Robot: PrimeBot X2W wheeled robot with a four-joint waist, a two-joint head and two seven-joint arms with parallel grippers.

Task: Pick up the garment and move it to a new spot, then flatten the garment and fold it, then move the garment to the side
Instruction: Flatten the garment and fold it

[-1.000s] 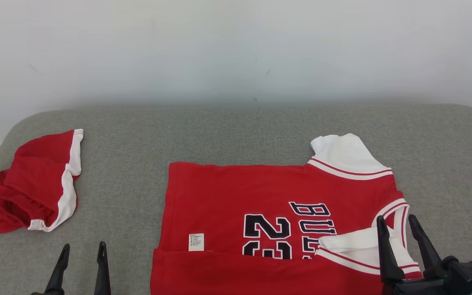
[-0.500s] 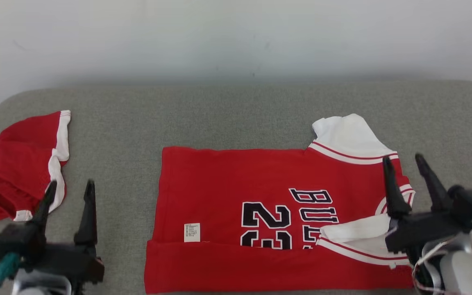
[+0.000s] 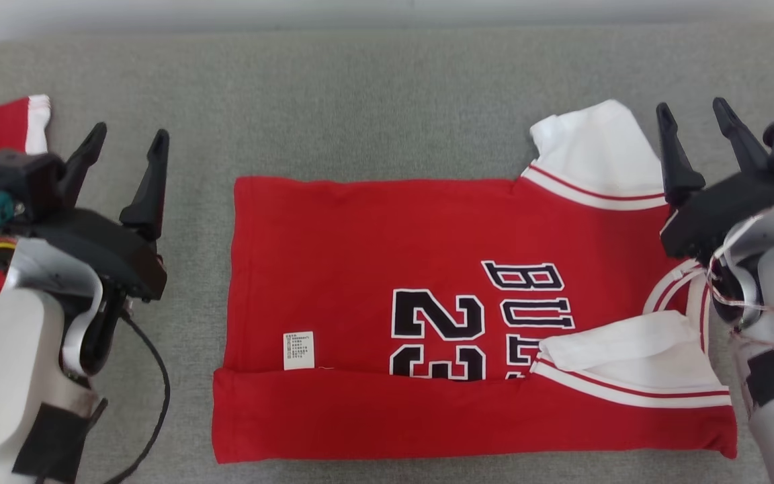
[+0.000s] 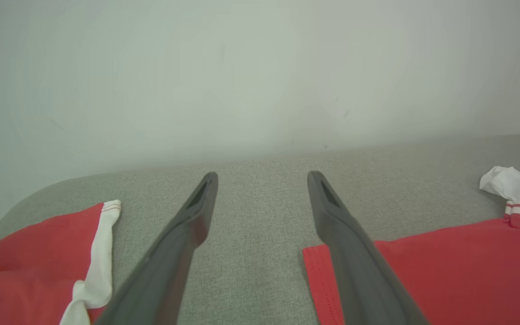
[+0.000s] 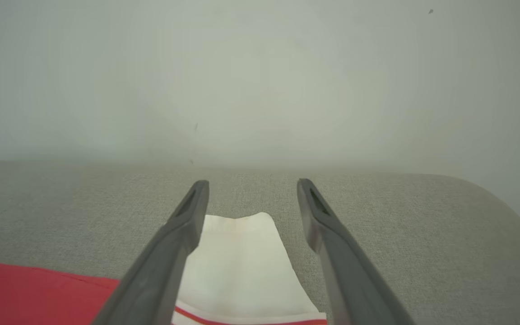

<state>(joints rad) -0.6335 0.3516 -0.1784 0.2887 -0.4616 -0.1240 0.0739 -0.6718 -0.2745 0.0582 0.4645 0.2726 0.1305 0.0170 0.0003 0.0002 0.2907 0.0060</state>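
The garment [image 3: 360, 255] is a red jersey with white sleeves and dark "23" lettering, lying flat on the grey padded surface [image 3: 373, 101]. Its near edge is folded up over the lower part of the number. My left gripper [image 3: 130, 131] hovers open to the left of the jersey's far left corner, nothing between its fingers. In the left wrist view the left gripper [image 4: 262, 175] points at bare grey fabric, with the jersey's corner [image 4: 458, 266] under its right finger. My right gripper [image 3: 691, 105] stands open just right of the far white sleeve [image 3: 595, 151]. The right wrist view shows that sleeve [image 5: 242, 262] between the right gripper's [image 5: 253, 182] fingers, below them.
A second red garment with white trim [image 3: 4, 128] lies crumpled at the far left, partly behind my left arm; the left wrist view has it too [image 4: 25, 262]. A pale wall [image 4: 260, 67] rises behind the surface. The surface's rounded right end [image 5: 503, 212] falls away.
The head camera has tilted down, so the whole picture shifted. Both open grippers have moved away from me, from the jersey's near edge to level with its far edge.
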